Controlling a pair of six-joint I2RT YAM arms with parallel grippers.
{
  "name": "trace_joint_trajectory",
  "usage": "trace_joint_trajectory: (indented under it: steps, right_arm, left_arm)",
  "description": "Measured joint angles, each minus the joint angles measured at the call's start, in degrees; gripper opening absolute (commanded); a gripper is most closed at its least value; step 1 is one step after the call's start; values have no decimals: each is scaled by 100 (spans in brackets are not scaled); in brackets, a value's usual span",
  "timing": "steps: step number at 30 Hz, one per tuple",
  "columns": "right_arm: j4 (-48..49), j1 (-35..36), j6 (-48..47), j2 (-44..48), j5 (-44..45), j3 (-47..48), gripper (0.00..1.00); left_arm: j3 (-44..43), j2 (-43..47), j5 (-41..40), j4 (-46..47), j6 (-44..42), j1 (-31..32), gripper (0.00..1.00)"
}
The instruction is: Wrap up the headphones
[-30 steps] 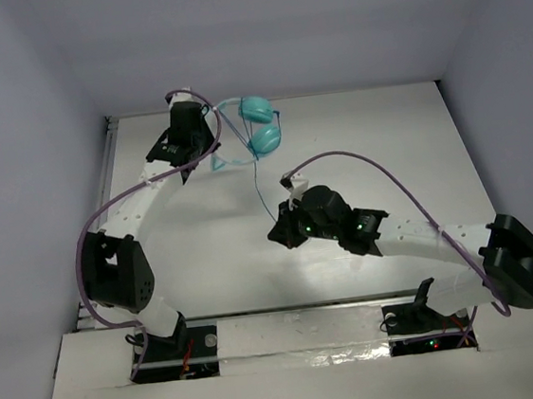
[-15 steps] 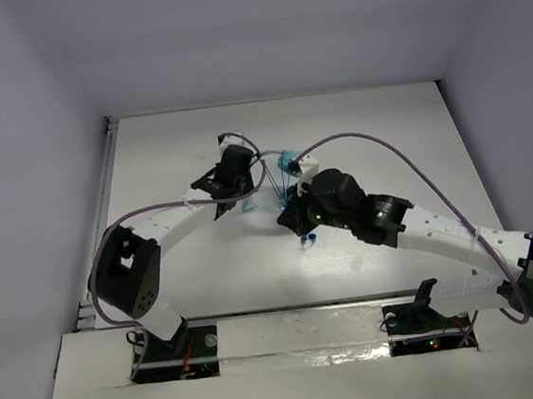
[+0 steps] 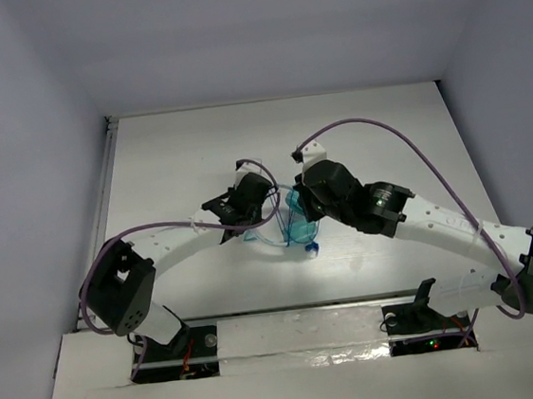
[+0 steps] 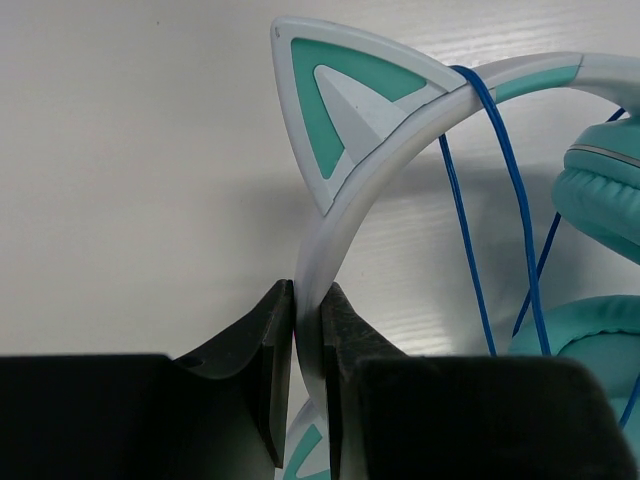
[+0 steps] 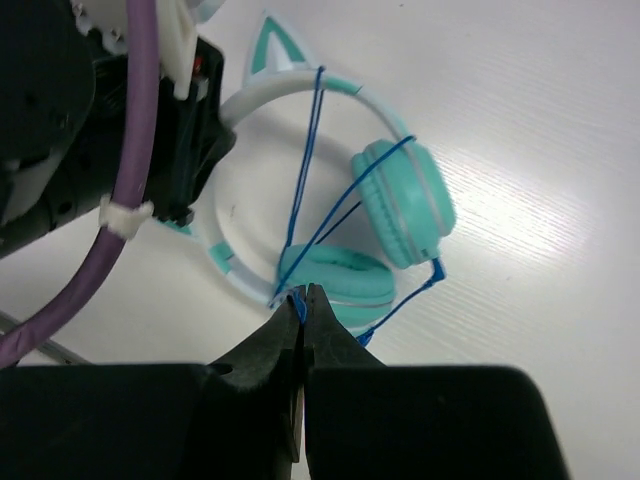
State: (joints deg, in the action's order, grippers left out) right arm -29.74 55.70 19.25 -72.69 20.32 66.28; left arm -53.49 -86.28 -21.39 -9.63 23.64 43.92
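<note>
We find the headphones (image 3: 296, 225) near the middle of the counter (image 3: 393, 129), slightly toward its near edge. The left gripper (image 4: 308, 305) is clamped on the pale headband (image 4: 345, 200), just below a cat-ear (image 4: 335, 90). The right gripper (image 5: 303, 300) is pinched tight on the blue cord (image 5: 305, 150), whose strands cross the headband.

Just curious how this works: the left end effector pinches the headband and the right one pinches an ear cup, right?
Not quite: the right wrist view shows the right end effector pinching the thin blue cord, not an ear cup. The left end effector does pinch the headband.
</note>
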Motion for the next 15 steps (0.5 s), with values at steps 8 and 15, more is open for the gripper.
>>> trace_joint_trajectory:
  steps: [8, 15]
  right_arm:
    - [-848, 0, -42, -105, 680, 522, 0]
    - [-1231, 0, -42, -525, 1392, 717, 0]
  left_arm:
    - [-76, 195, -293, -748, 31, 352, 0]
    - [-170, 308, -199, -1141, -68, 619, 0]
